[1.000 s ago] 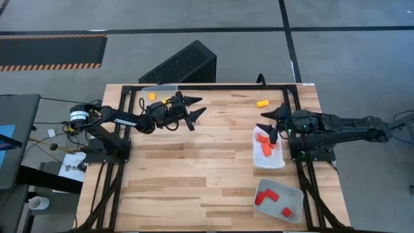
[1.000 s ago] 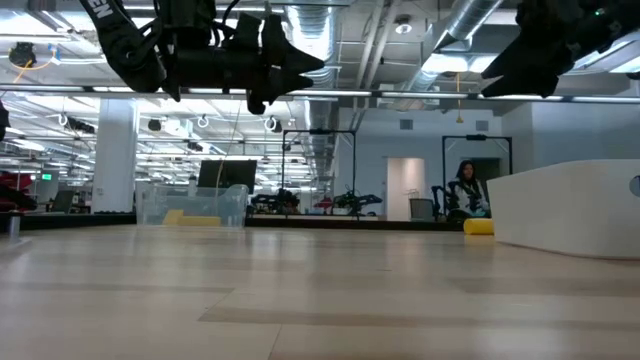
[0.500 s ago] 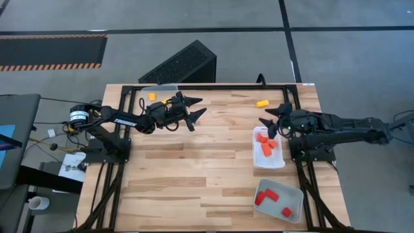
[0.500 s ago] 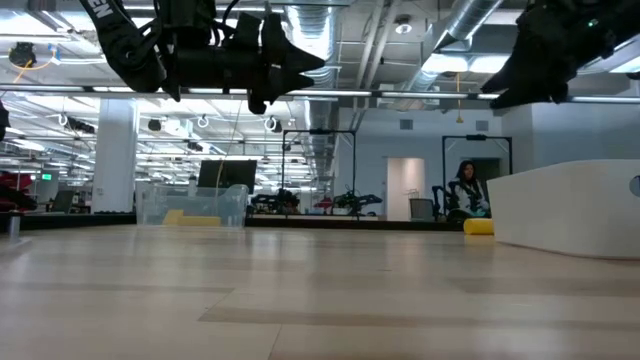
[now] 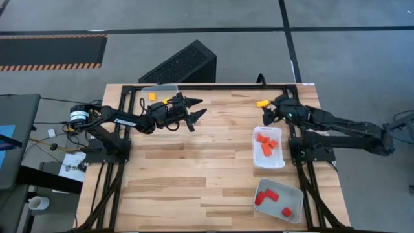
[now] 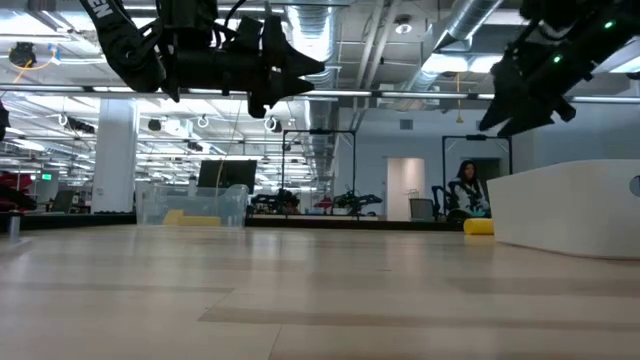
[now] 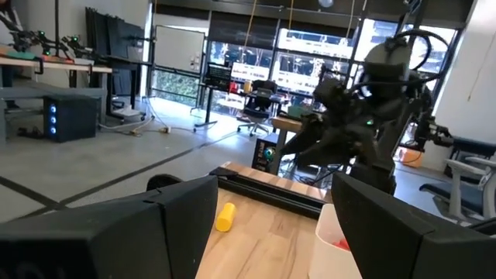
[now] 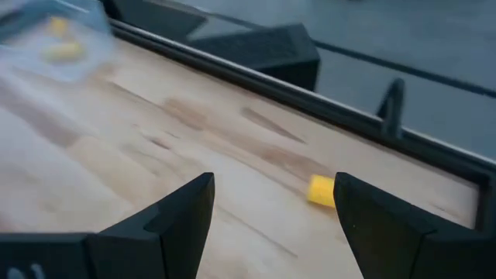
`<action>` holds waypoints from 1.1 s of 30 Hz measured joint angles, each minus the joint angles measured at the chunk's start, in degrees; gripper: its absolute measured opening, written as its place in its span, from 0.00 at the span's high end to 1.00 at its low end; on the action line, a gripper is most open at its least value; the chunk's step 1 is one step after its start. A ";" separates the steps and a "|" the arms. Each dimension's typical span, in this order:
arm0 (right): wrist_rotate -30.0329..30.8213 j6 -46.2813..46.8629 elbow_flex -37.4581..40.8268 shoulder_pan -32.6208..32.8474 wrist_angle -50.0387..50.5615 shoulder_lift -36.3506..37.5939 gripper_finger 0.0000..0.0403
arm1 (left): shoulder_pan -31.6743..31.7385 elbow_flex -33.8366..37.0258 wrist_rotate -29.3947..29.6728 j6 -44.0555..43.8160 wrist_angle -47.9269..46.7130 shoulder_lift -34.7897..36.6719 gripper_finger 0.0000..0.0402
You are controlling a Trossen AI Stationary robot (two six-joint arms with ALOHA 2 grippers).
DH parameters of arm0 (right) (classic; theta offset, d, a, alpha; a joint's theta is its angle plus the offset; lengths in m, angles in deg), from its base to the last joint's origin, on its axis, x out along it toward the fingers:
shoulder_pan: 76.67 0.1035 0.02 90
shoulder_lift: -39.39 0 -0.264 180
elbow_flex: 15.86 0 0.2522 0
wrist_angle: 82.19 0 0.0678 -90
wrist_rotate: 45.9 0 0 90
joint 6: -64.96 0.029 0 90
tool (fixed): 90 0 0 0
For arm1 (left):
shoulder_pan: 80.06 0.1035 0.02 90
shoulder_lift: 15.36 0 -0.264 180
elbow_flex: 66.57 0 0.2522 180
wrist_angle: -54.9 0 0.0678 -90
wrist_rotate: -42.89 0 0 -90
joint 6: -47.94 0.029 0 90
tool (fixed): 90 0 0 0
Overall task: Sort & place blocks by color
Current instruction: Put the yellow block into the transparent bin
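A yellow block (image 5: 262, 103) lies alone on the table near the far right edge; it also shows in the right wrist view (image 8: 322, 190), the left wrist view (image 7: 225, 217) and the low view (image 6: 478, 227). My right gripper (image 5: 267, 114) is open and empty, above the table just on the near side of this block. My left gripper (image 5: 195, 109) is open and empty, held above the table at the far left. Two yellow blocks (image 5: 152, 96) lie in a clear tray (image 5: 169, 86). Orange blocks (image 5: 265, 144) lie in a white tray (image 5: 259, 160). Red blocks (image 5: 266, 194) lie in another tray (image 5: 296, 194).
A black frame rail (image 5: 213, 87) runs along the table's far edge, right behind the lone yellow block. A dark box (image 5: 181, 63) stands on the floor beyond the table. Bare wood lies between the two arms (image 5: 213, 162).
My right gripper has gone from above the white tray of orange blocks toward the table's far edge, up to the lone yellow block. It has stayed open. The blocks have not moved.
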State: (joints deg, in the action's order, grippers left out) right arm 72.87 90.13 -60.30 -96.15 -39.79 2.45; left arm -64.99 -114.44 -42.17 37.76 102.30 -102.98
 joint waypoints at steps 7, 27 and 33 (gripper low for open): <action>-8.07 -2.76 -0.33 -9.53 -1.11 -5.45 0.29 | 0.04 0.00 1.21 2.55 1.03 0.00 0.39; -17.40 -3.21 -0.33 -10.92 1.61 -6.87 0.29 | 0.00 -5.01 -0.21 -0.95 -4.62 0.00 0.39; -17.31 -4.10 -0.33 -11.00 1.81 -6.87 0.29 | 0.18 -6.65 -5.30 -0.96 -5.82 0.00 0.41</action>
State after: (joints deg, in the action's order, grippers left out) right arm 55.56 86.04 -60.63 -107.15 -37.97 -4.42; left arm -64.81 -121.09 -47.46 36.80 96.48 -102.98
